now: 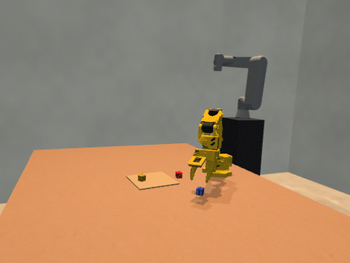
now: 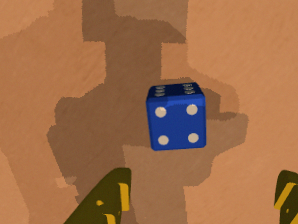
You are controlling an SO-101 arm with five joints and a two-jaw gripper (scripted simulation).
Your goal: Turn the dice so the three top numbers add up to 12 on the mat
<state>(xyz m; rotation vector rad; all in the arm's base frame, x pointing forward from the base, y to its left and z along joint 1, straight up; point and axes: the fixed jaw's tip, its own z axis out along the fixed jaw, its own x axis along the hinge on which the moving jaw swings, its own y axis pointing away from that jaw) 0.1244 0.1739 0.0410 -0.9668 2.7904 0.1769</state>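
Table fills the lower frame; tan mat sits centre. Only the yellow die is on it. Red die sits just off the mat's right corner, blue die further right and lower, well off the mat. Gripper hangs above the table, partly open, holding nothing. Key relation: in the wrist view the blue die lies ahead of the fingertips, roughly centred between them, four up. Judgement: straight descent forward should bracket it; die edges look near square to the jaws.
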